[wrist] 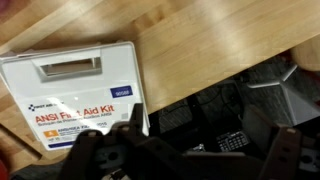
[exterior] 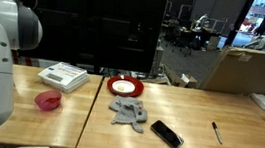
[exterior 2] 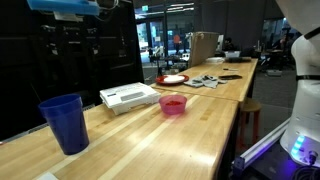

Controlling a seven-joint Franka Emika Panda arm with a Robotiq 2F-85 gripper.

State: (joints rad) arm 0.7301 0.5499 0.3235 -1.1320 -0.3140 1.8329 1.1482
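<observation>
we log hand (wrist: pixel 190 160) fingers apart, empty | first aid kit (wrist: pixel 75 100) sits to the right of hand on counter (wrist: pixel 220 45) | kit's long axis across wrist view

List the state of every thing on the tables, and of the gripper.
first aid kit, closed, lying flat
gripper, open, holding nothing
blue cup, upright
red bowl, upright
grey cloth, crumpled
phone, lying flat, screen dark
pen, lying flat
red plate, right side up
</observation>
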